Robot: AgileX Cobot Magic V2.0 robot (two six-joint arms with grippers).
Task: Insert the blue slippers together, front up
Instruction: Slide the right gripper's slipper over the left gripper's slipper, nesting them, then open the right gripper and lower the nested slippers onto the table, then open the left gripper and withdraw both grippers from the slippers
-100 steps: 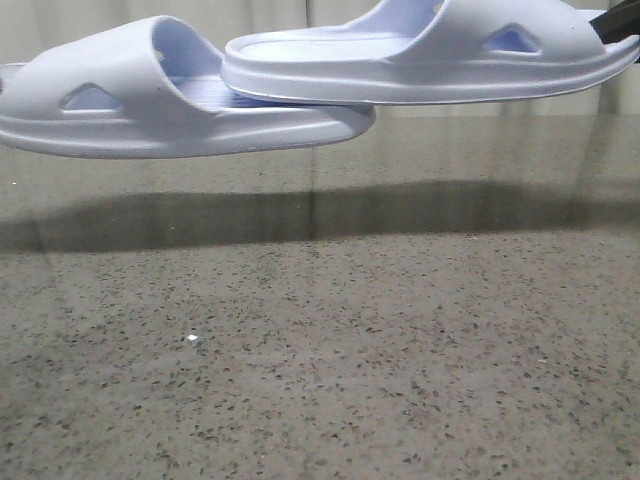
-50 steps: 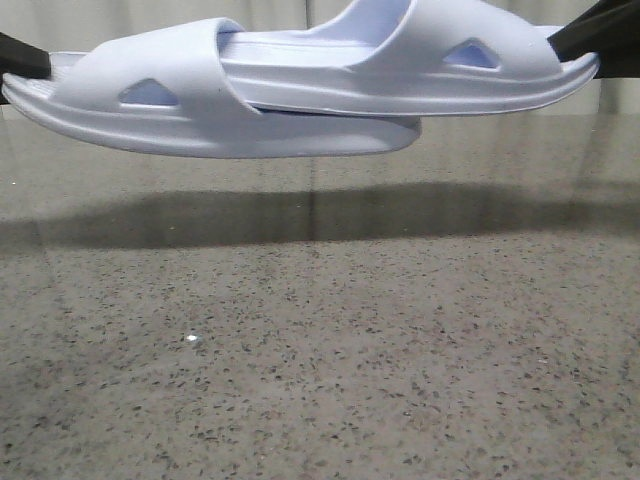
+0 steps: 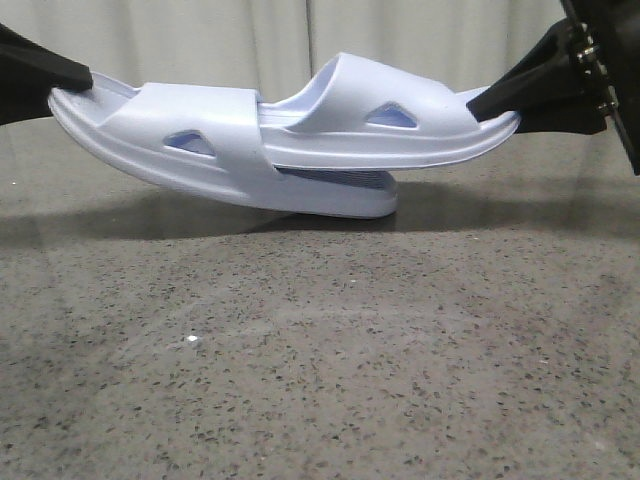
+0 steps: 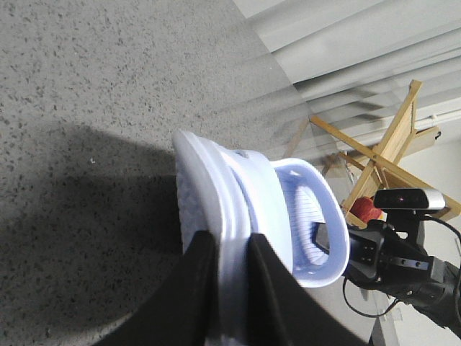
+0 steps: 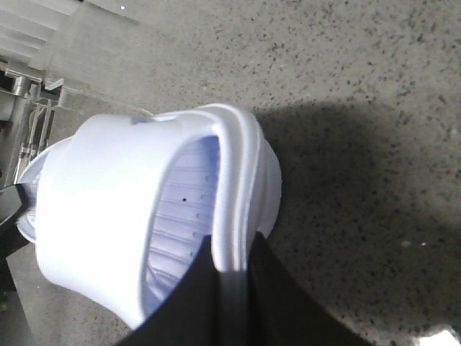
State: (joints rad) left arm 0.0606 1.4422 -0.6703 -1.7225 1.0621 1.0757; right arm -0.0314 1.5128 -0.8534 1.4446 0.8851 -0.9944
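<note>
Blue slippers point(image 3: 290, 150) nested, toes pinched by both fingers, heel seemingly touching table point(image 3: 320, 360)

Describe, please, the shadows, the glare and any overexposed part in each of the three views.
Front view: a soft dark shadow lies on the table under the nested slippers; the far tabletop looks glossy. Left wrist view: a broad dark shadow falls on the table beside the slipper held by the left gripper. Right wrist view: the slipper strap is washed out to plain white, and the right gripper is nearly black.

You see the left slipper point(image 3: 170, 160) low over the bench point(image 3: 320, 380), with the right slipper point(image 3: 400, 125) nested into its strap from the right.
</note>
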